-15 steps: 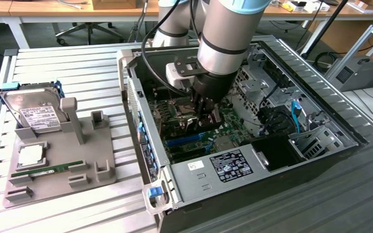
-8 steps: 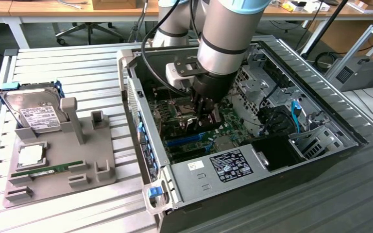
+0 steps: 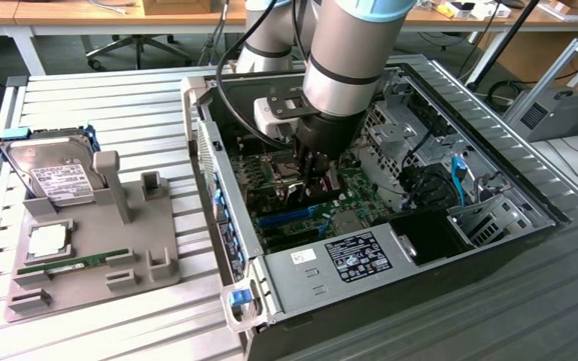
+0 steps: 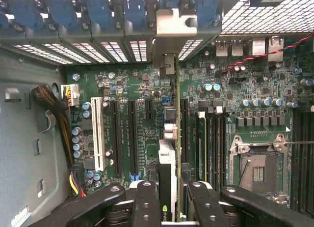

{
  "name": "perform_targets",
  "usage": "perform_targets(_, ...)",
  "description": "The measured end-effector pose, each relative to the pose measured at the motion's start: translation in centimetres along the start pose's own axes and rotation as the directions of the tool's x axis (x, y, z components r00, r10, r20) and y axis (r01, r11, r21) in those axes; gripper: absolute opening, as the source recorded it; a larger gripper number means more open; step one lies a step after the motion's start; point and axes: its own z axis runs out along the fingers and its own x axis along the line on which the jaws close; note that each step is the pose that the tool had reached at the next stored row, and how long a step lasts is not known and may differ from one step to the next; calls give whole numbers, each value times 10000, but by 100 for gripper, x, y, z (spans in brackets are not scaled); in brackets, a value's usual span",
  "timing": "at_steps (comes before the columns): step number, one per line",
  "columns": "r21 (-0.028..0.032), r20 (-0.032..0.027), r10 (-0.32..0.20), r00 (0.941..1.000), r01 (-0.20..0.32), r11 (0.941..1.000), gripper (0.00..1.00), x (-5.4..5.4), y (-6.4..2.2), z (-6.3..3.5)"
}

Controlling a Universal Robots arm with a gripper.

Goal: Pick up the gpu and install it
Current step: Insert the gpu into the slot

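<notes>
Down inside the open computer case (image 3: pixel 400 267), the claw (image 4: pixel 171 195) is closed partway onto the gpu (image 4: pixel 167 156), holding it edge-on over the motherboard (image 4: pixel 125 114) with its silver bracket (image 4: pixel 172 28) against the rear slots, apparently lined up to seat squarely.

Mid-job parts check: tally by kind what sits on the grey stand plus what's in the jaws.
hard drive: 1
square silver chip: 1
green memory stick: 1
gpu: 1
Total: 4
</notes>
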Motion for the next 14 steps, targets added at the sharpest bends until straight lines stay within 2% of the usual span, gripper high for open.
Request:
perform_targets(4,-1,-2,0,10000,0,10000,27,1,1,38)
perform_targets(14,1,2,-1,10000,1,10000,27,2,18,51)
